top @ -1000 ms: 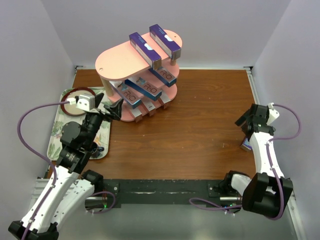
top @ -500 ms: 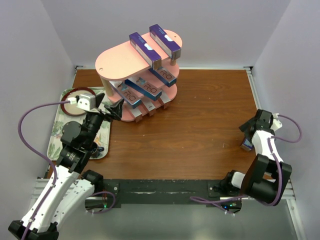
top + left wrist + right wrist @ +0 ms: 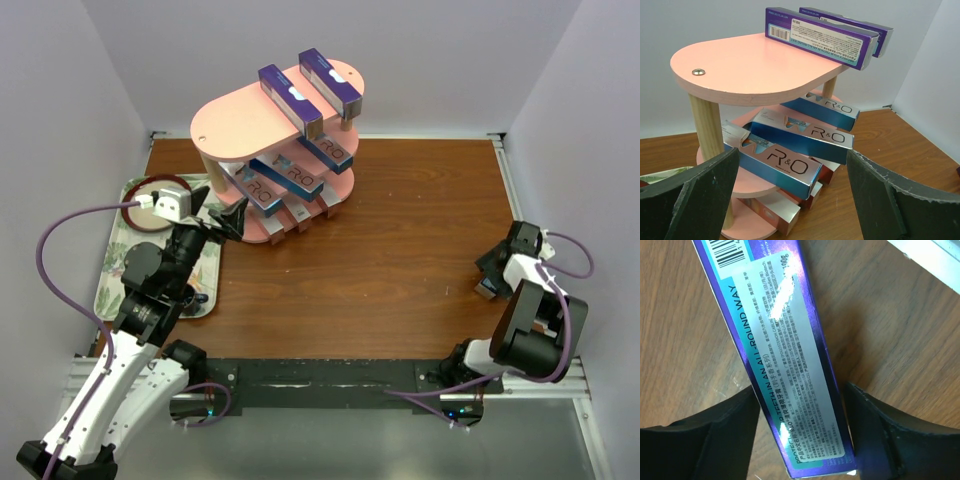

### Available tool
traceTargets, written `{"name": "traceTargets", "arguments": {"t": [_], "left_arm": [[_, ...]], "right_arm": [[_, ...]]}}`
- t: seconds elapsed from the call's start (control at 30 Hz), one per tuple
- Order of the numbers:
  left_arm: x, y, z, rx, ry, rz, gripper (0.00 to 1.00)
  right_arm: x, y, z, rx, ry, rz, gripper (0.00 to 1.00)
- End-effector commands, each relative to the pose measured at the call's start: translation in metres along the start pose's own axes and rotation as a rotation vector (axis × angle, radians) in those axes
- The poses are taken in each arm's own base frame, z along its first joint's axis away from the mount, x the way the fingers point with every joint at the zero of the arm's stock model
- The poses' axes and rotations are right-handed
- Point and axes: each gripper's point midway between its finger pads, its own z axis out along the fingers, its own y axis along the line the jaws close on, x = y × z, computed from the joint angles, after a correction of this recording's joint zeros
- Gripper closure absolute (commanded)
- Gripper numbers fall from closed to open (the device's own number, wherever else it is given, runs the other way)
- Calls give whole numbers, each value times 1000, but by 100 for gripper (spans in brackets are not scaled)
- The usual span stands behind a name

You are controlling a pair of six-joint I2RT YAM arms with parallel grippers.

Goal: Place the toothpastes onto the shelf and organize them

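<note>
The pink three-tier shelf (image 3: 240, 125) stands at the back left of the table and fills the left wrist view (image 3: 750, 70). Two purple toothpastes (image 3: 290, 98) lie on its top board. Blue ones (image 3: 780, 160) sit on the middle tier, red and white ones (image 3: 775, 212) at the bottom. My left gripper (image 3: 222, 208) hangs open just in front of the shelf, holding nothing (image 3: 792, 165). At the right edge, my right gripper (image 3: 490, 280) is down at the table. Its jaws press both long sides of a purple toothpaste box (image 3: 790, 340) lying flat there.
A floral tray (image 3: 112, 275) lies at the left edge under the left arm, with a red-rimmed bowl (image 3: 150, 205) at its far end. White walls close in the table on three sides; the right wall is close to my right gripper.
My right arm has dropped toward the near right and lowered over the purple box. Its jaws went from wide open to closed against the box. The left arm has not moved.
</note>
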Motion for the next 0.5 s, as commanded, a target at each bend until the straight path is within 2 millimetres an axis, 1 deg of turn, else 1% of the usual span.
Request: {"name": "traceTargets", "arguments": {"t": [0.0,0.07,0.1,0.17,0.23,0.3,0.37,0.43,0.47], "left_arm": [[-8,-4,2,20,-36,-12,7],[-8,-4,2,20,-36,-12,7],[-8,-4,2,21,-36,-14,7],[-7,-4,3,21,-33,-13,7],[-7,-4,3,22,-32,-13,7],[-5,-4,3,24,-29,-15,7],[-4,-5,4,29,-24,-16,7],[-2,-7,6,37,-16,-17,7],[-1,-8,6,41,-14,-17,7]], "right_arm": [[5,12,7,-69,19,-35,37],[7,18,6,-103,29,-48,41],[7,22,6,-121,27,-56,45],[11,28,4,-153,34,-81,47],[16,36,2,-178,42,-114,51],[20,48,-2,-218,48,-152,56],[28,59,-6,-255,60,-198,57],[32,71,-12,-294,62,-238,59],[37,80,-16,-319,63,-272,59]]}}
